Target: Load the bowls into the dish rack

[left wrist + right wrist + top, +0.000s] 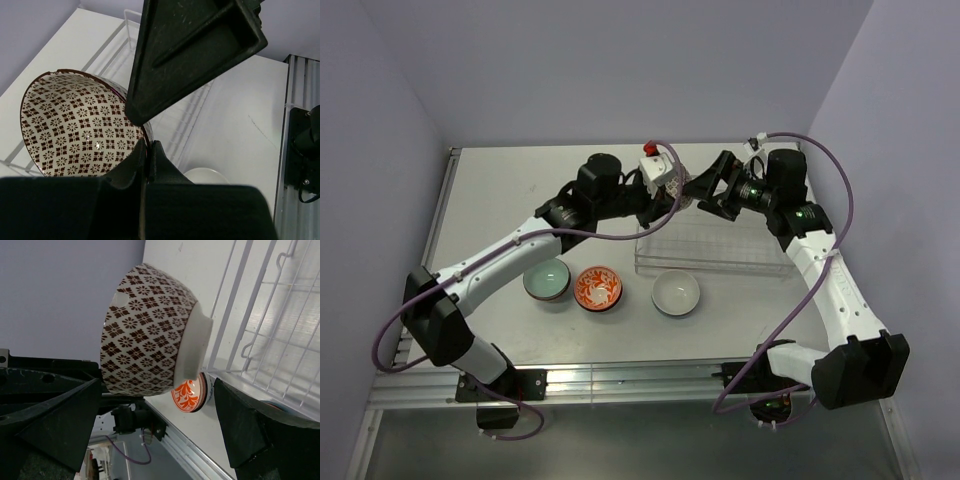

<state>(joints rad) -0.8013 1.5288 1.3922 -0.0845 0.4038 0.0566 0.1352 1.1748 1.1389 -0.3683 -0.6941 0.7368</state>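
Note:
My left gripper (146, 146) is shut on the rim of the brown-patterned bowl (80, 125) and holds it tilted on its side above the far left end of the wire dish rack (710, 245). My right gripper (156, 385) is open. Its fingers (55, 420) stand on either side of that bowl (150, 335) without closing on it. In the top view the two grippers meet at the bowl (675, 190). The pale green bowl (547, 280), the orange-red bowl (598, 288) and the white bowl (676, 292) sit in a row on the table in front of the rack. Other bowls are out of view.
The rack (270, 315) looks empty in the top view. The table's metal rail (620, 380) runs along the near edge by the arm bases. Purple walls close in the left, right and far sides. Purple cables loop off both arms.

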